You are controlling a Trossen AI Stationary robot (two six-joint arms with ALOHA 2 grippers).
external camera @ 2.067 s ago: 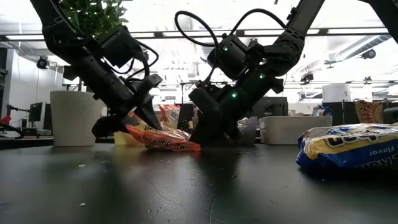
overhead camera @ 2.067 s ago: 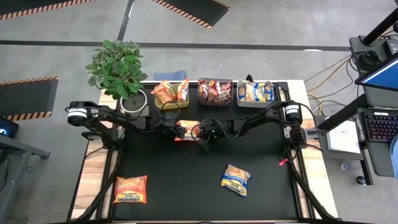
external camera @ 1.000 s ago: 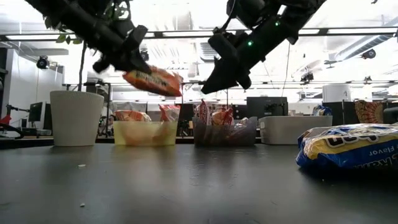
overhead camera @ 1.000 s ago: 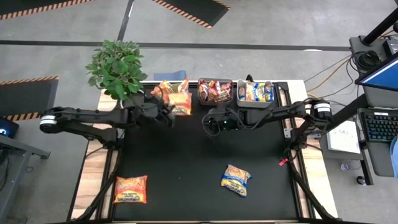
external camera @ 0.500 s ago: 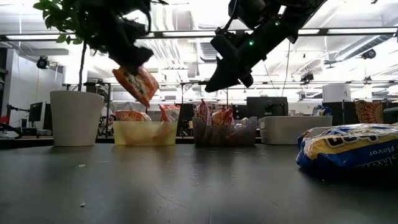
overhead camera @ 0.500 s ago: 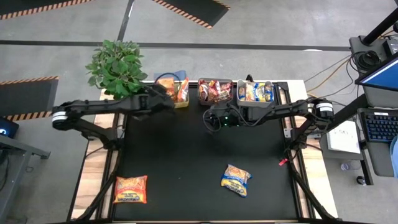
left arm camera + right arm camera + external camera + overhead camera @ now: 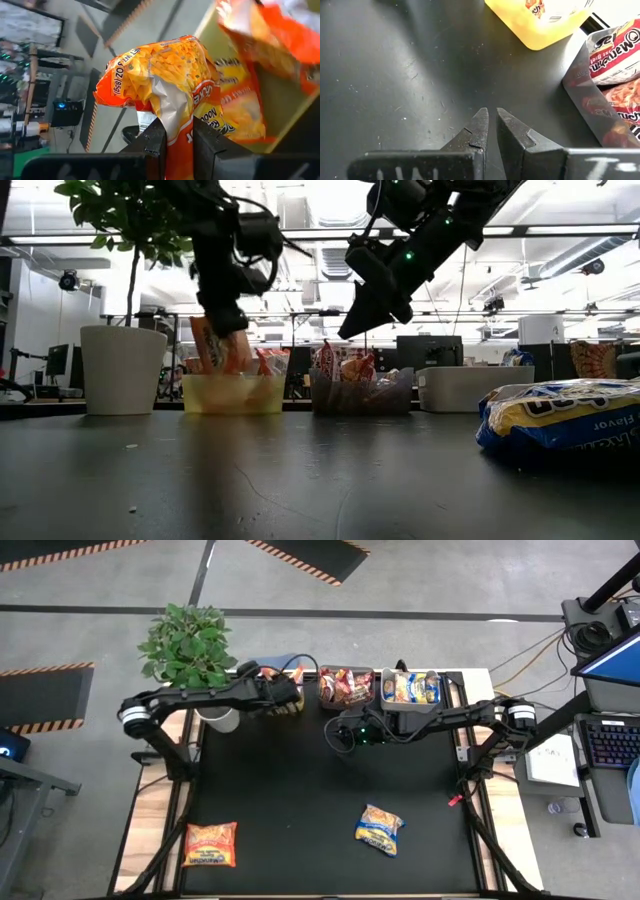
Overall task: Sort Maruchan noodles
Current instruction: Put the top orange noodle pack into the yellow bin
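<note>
We locate the left gripper point(image 7: 176, 142) above the yellow bin point(image 7: 233, 393) at the surface's far edge, clamped on 1 orange packet point(image 7: 165, 85) that hangs upright over the orange packets already in that bin. We see the packet's lower end level with the bin's rim in the low view; we cannot tell whether it touches the contents. The right gripper point(image 7: 491, 131) hovers above the dark surface point(image 7: 300, 800) just in front of the middle bin point(image 7: 346, 686), fingers closed on nothing. The middle bin holds darker red packets, and the grey bin point(image 7: 410, 688) beside it holds blue-and-yellow packets. 2 packets lie toward the near edge: 1 orange-red packet point(image 7: 210, 844) at the near left corner and 1 blue-and-yellow packet point(image 7: 380, 828) right of centre.
</note>
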